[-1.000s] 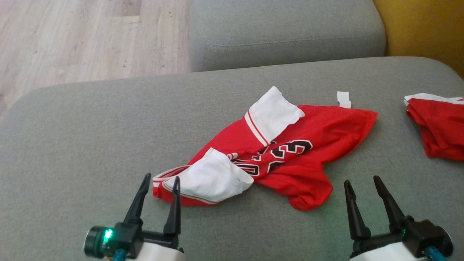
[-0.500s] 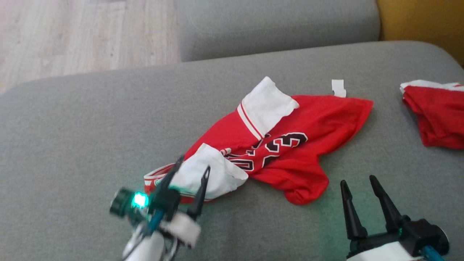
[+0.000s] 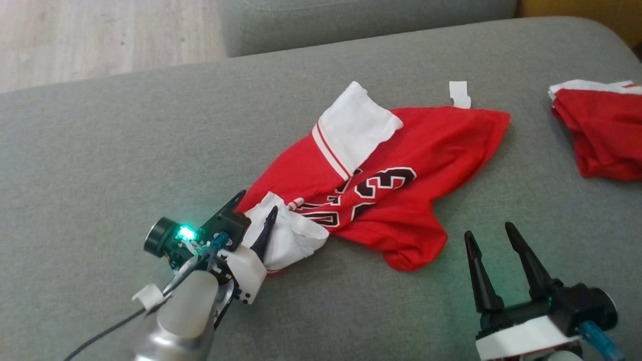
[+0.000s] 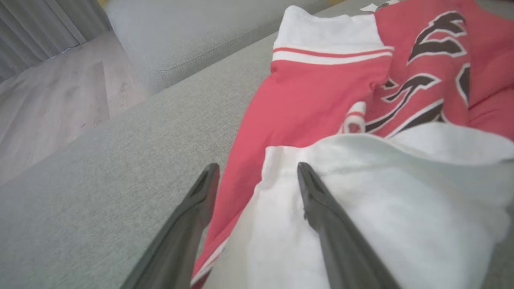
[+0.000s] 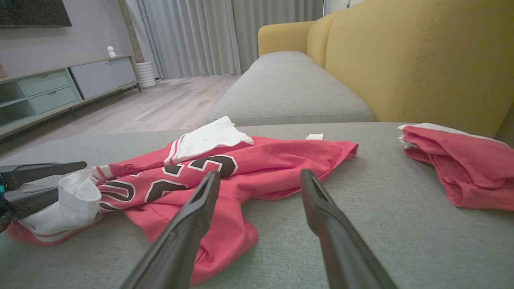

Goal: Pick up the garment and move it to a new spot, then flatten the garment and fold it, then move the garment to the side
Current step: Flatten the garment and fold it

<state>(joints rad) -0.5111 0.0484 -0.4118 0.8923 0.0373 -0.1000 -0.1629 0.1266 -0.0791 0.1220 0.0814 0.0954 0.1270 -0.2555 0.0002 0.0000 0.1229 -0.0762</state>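
Observation:
The garment [image 3: 431, 145] is a red jersey with white sleeves and black numbers, lying crumpled on the grey sofa cushion [image 3: 100, 150]. My left gripper [image 3: 258, 201] is open and tilted over its near white sleeve [image 3: 291, 235]. In the left wrist view the left gripper [image 4: 258, 166] straddles the sleeve's edge, one finger over red cloth and the other on white cloth of the garment [image 4: 305, 100]. My right gripper [image 3: 488, 229] stands open on the cushion, just right of the garment's near hem. The right wrist view has that gripper [image 5: 261, 173] open, low before the garment [image 5: 281, 160].
A second red and white cloth [image 3: 607, 140] lies bunched at the cushion's right edge. A small white tag [image 3: 460, 94] lies beyond the garment. A yellow backrest [image 5: 421, 60] rises on the right. Wooden floor [image 3: 75, 40] lies beyond the cushion's far left edge.
My left gripper has swung forward and to the right, tilting onto the near white sleeve. The head camera has tipped, shifting the whole picture upward. The right gripper has stayed open in place.

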